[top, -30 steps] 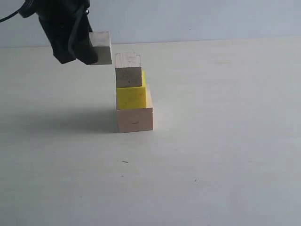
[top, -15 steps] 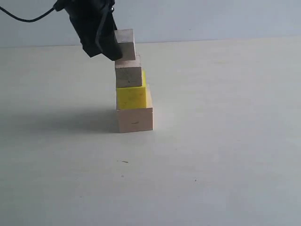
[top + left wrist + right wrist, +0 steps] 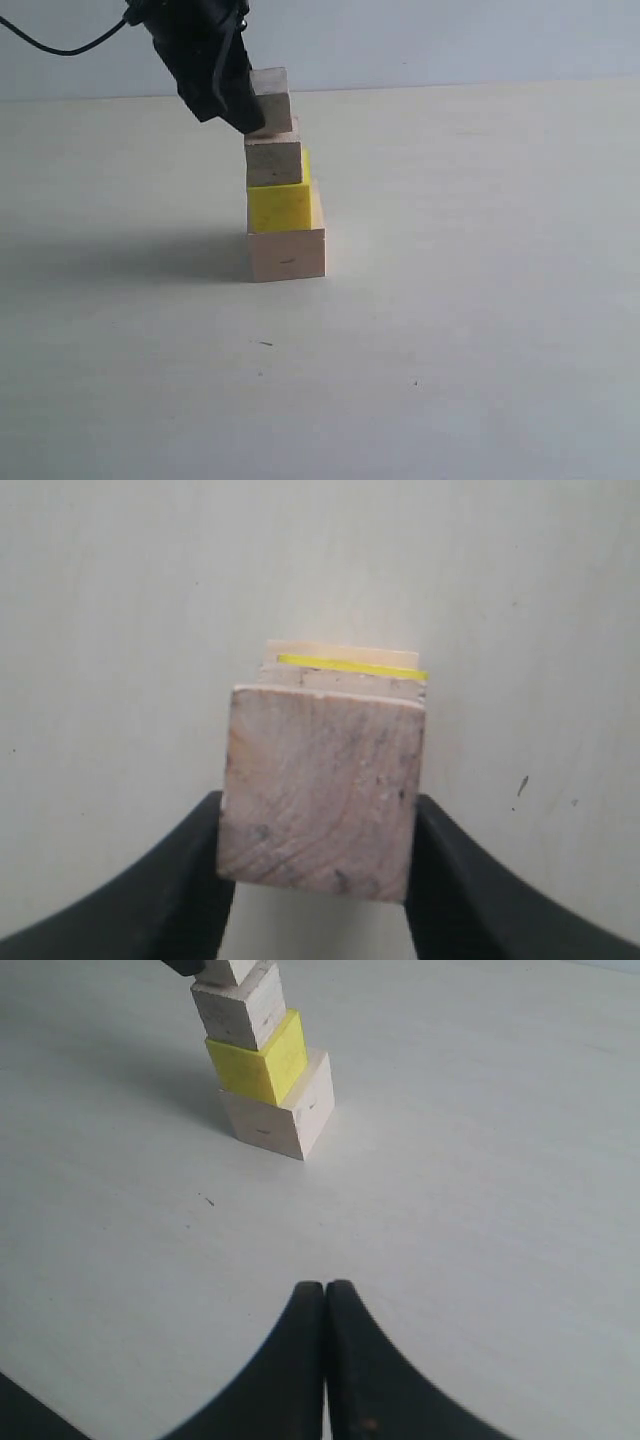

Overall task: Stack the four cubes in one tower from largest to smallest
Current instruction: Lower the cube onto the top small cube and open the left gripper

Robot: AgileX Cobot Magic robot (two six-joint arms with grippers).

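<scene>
Pale matte bench (image 3: 480,350) runs back to a plain grey wall. In the exterior view the tower stands slightly toward 9 o'clock of the bench's middle. The largest pale wood cube (image 3: 287,254) sits on the bench, the bright yellow cube (image 3: 279,206) on it, and the mid greyish bare-wood cube (image 3: 274,162) on that.

The smallest greyish bare-wood cube (image 3: 274,96) is at the column's top, over the mid cube; whether its underside touches I cannot tell. The left tool (image 3: 318,852), reaching in from about 10 o'clock of the tower top, clamps this cube on two opposite faces, its jaws parted only by the cube's width. In the left wrist view, slivers of yellow and pale wood show past one edge, so the alignment looks close but not exact.

The right tool (image 3: 325,1305) is pressed shut on nothing, well apart from the tower.

Three cubes appear placed. What is left, by my reading, is seating the fourth, letting go, and withdrawing without nudging the column.
</scene>
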